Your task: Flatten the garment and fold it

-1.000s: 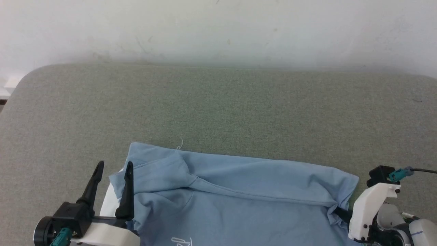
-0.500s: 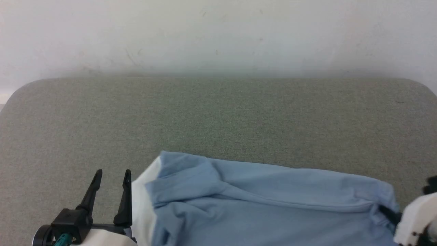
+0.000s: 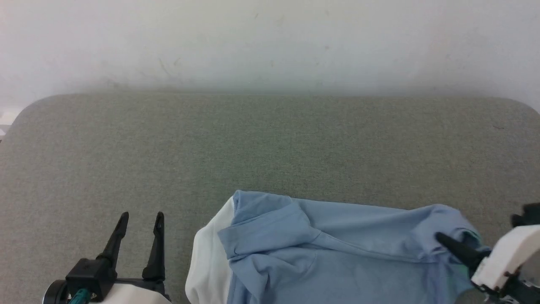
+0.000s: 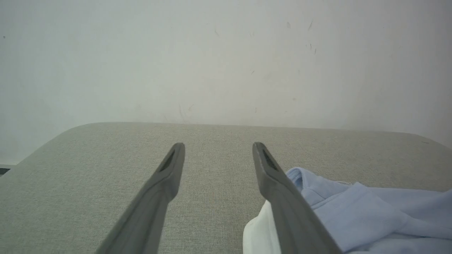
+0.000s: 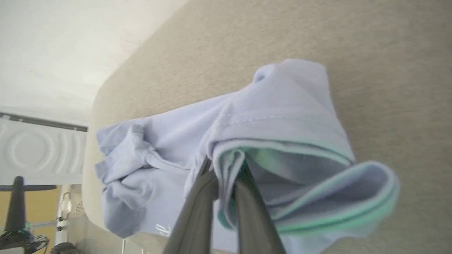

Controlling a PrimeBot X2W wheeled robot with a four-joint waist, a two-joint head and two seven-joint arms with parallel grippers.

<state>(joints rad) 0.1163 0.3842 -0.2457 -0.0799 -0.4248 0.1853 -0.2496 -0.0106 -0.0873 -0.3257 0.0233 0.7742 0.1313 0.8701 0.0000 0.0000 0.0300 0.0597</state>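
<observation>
Right gripper (image 3: 445, 240) pinches shirt (image 3: 337, 253) at its right end; left gripper (image 3: 141, 217) spread, empty, left of shirt.

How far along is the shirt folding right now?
Done: nothing yet; the garment lies bunched and creased on the grey-green surface. In hand: the right gripper is shut on its right-end edge; the left gripper is open, apart from the cloth. Left: flattening, then every fold.
</observation>
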